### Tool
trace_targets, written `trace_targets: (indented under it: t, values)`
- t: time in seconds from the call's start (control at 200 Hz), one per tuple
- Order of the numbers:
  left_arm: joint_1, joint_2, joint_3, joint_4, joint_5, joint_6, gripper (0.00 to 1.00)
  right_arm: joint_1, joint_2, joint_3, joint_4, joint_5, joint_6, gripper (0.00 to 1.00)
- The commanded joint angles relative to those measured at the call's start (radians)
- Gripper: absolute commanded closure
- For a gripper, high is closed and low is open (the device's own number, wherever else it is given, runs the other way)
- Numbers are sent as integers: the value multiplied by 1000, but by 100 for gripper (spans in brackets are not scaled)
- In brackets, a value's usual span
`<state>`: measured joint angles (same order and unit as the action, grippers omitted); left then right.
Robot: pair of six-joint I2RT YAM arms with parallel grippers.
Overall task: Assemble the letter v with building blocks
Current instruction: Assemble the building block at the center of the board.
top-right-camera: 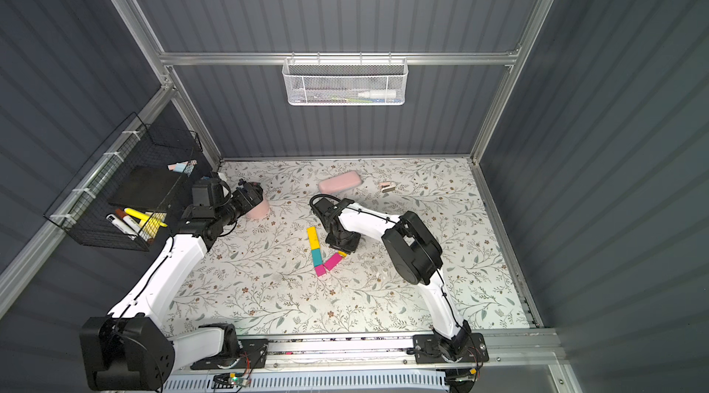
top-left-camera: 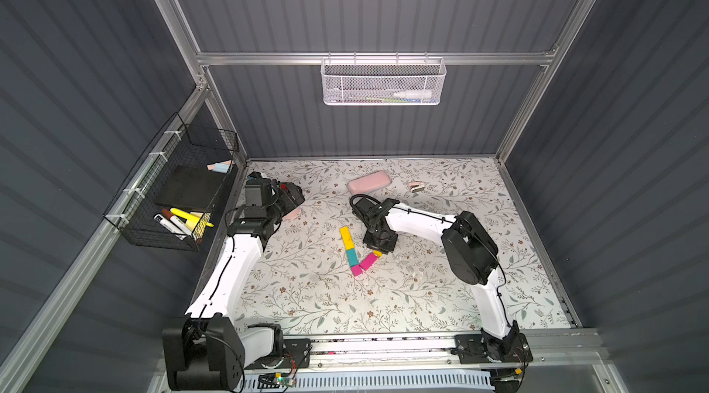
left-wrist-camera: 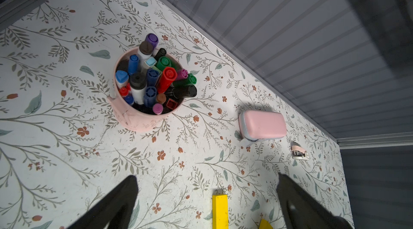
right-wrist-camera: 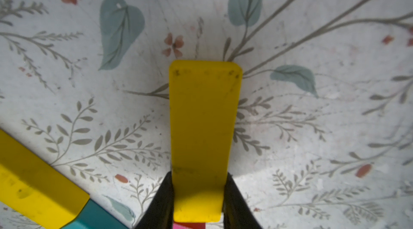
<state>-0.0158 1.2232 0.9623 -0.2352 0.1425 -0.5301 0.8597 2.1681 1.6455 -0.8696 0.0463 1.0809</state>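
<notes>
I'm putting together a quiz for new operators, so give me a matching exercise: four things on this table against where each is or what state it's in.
1. held yellow block
2. teal block
3. pink case
4. pink cup

a. full of markers
b. flat by the back wall
c. clamped in the right gripper
d. between the laid yellow block and the small magenta block

Pairs: 1-c, 2-d, 3-b, 4-a
</notes>
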Motion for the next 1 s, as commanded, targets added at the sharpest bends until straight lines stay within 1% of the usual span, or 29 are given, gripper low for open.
trace_targets:
  t: [0.0,0.5,0.58,0.755,0.995]
  values:
    - [8,-23,-8,16,13,-2,1,16,30,13,-46,-19,25,76]
    - [7,-28,-8,17,15,-2,0,21,35,17,-37,-22,50,75]
    - [8,-28,-8,16,13,-2,0,21,32,17,-35,-19,50,72]
    - [7,-26,-8,18,14,-2,1,21,25,18,-33,-11,47,56]
    - [7,-24,-9,18,13,-2,0,22,2,14,-49,12,45,45]
